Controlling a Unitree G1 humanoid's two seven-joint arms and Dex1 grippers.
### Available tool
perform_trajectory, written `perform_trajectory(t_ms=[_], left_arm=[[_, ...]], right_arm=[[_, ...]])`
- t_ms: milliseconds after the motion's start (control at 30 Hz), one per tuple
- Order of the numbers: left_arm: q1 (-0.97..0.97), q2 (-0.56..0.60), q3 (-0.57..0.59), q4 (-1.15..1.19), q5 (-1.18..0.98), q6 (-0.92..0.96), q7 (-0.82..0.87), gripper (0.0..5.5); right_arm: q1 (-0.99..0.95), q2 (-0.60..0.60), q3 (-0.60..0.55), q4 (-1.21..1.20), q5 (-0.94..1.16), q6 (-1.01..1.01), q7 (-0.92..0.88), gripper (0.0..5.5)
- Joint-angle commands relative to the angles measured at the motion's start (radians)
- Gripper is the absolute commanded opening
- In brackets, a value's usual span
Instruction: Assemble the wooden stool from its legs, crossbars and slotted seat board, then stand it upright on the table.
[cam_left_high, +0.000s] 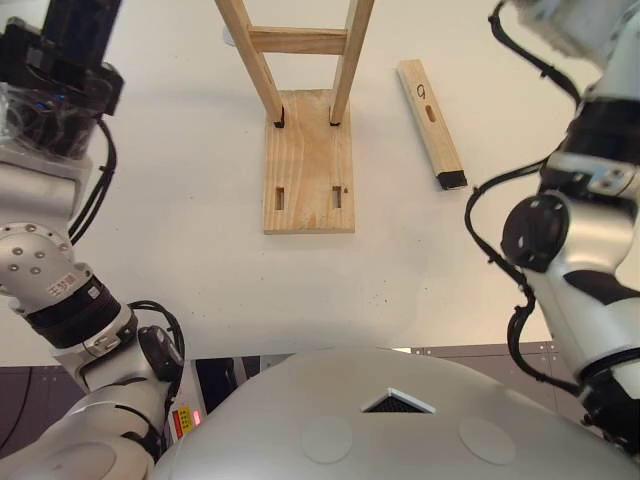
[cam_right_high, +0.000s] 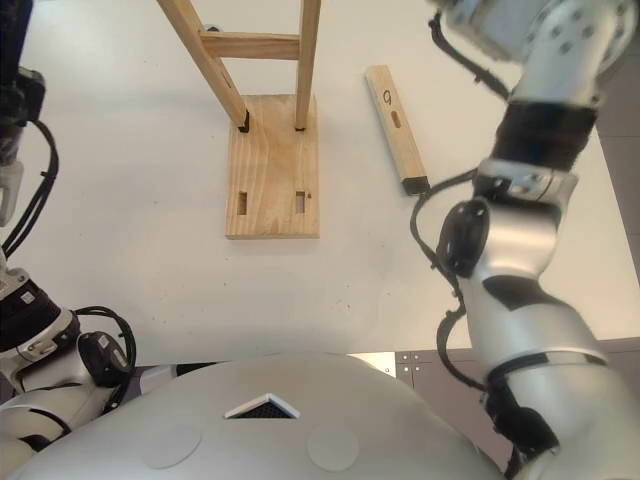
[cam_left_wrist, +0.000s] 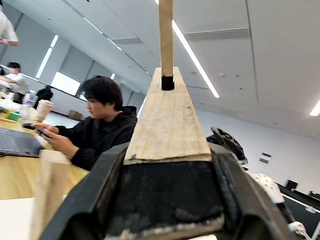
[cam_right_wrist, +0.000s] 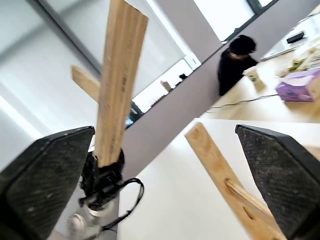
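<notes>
Seat board (cam_left_high: 308, 165) lies flat on the table (cam_left_high: 180, 220). Two legs (cam_left_high: 262, 70) stand in its far slots, joined by a crossbar (cam_left_high: 298, 40). A loose bar (cam_left_high: 431, 122) lies right of the board, apart from it. Left gripper (cam_left_wrist: 167, 200) is clenched on a leg's black-capped end. Right gripper (cam_right_wrist: 160, 185) has its fingers spread wide.

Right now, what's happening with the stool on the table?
The stool is partly built. The seat board lies flat on the table, with two legs joined by a crossbar standing in its far slots; the near slots are empty. Another leg lies loose to the board's right. The left gripper is clamped on a wooden piece; the right gripper is open.
</notes>
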Motion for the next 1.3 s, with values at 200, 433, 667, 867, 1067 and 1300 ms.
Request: perform_trajectory(t_ms=[200, 433, 667, 867, 1067, 1300], left_arm=[[-0.002, -0.053, -0.157, -0.064, -0.096, 0.006, 0.016, 2.00], [0.014, -0.071, -0.208, -0.056, -0.101, -0.009, 0.026, 2.00], [0.019, -0.085, -0.228, -0.053, -0.092, -0.023, 0.040, 2.00], [0.019, -0.100, -0.240, -0.037, -0.076, -0.038, 0.047, 2.00], [0.015, -0.108, -0.240, -0.007, -0.080, -0.041, 0.063, 2.00], [0.016, -0.082, -0.309, 0.044, 0.012, 0.003, 0.094, 2.43]], right_arm=[[-0.060, 0.039, -0.110, -0.014, 0.214, 0.105, -0.110, 5.18], [-0.056, 0.046, -0.132, 0.008, 0.222, 0.015, -0.204, 4.54], [-0.070, 0.037, -0.134, 0.038, 0.258, -0.004, -0.230, 3.48], [-0.080, 0.031, -0.127, 0.043, 0.287, -0.005, -0.240, 2.57], [-0.071, 0.033, -0.108, 0.015, 0.272, -0.043, -0.244, 2.15], [-0.055, 0.034, -0.080, -0.012, 0.220, -0.135, -0.257, 2.15]])
